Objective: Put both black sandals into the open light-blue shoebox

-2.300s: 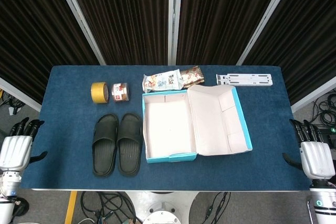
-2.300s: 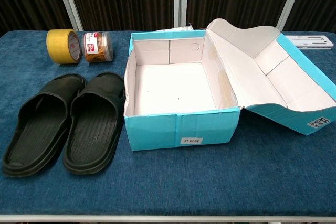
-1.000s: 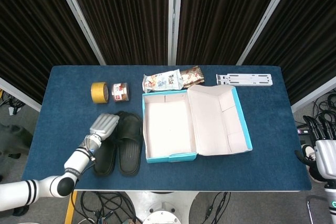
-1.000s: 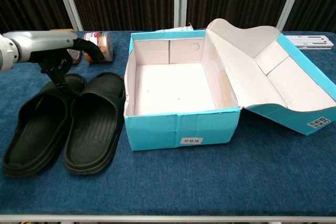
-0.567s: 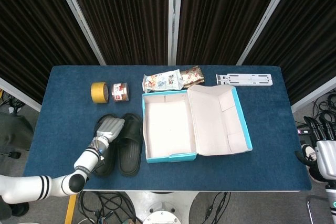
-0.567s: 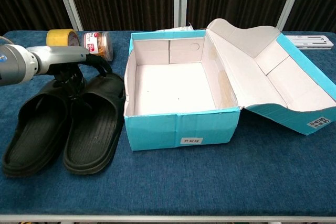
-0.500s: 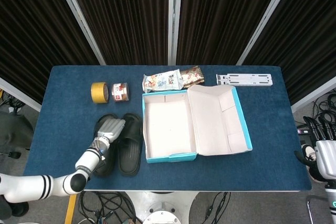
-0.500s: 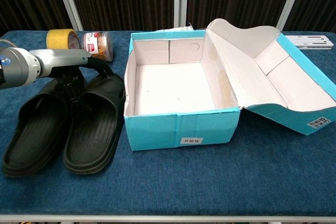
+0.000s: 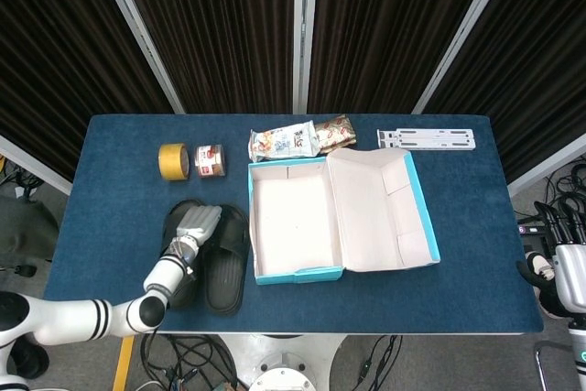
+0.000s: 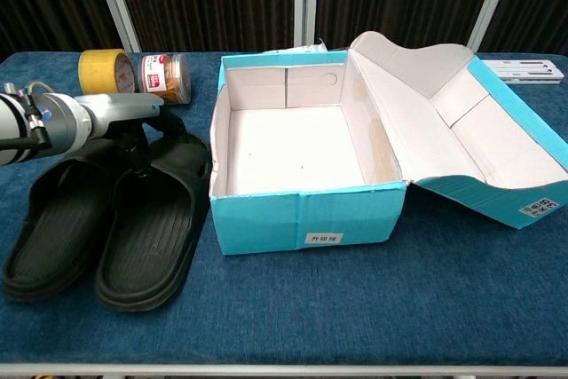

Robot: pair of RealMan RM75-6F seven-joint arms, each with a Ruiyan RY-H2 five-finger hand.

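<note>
Two black sandals lie side by side on the blue table (image 9: 110, 171), left of the one open light-blue shoebox (image 9: 295, 226), which holds nothing. The left sandal (image 10: 49, 219) lies flat; the right sandal (image 10: 151, 228) sits just beside the box's left wall. The left hand (image 9: 195, 224) reaches over the toe ends of the pair, its fingers (image 10: 173, 126) curled down at the strap of the right sandal; whether it grips the strap or only rests on it cannot be told. The right hand (image 9: 569, 272) hangs off the table's right edge, well apart from everything, fingers upright and apart, holding nothing.

Behind the sandals stand one roll of yellow tape (image 9: 174, 161) and one small jar (image 9: 210, 160), just beside each other. Behind the box lie two snack packets, a pale one (image 9: 284, 142) and a brown one (image 9: 336, 133), touching. One white flat bracket (image 9: 428, 138) lies near the far right corner. The box's lid (image 9: 380, 208) is folded open to the right
</note>
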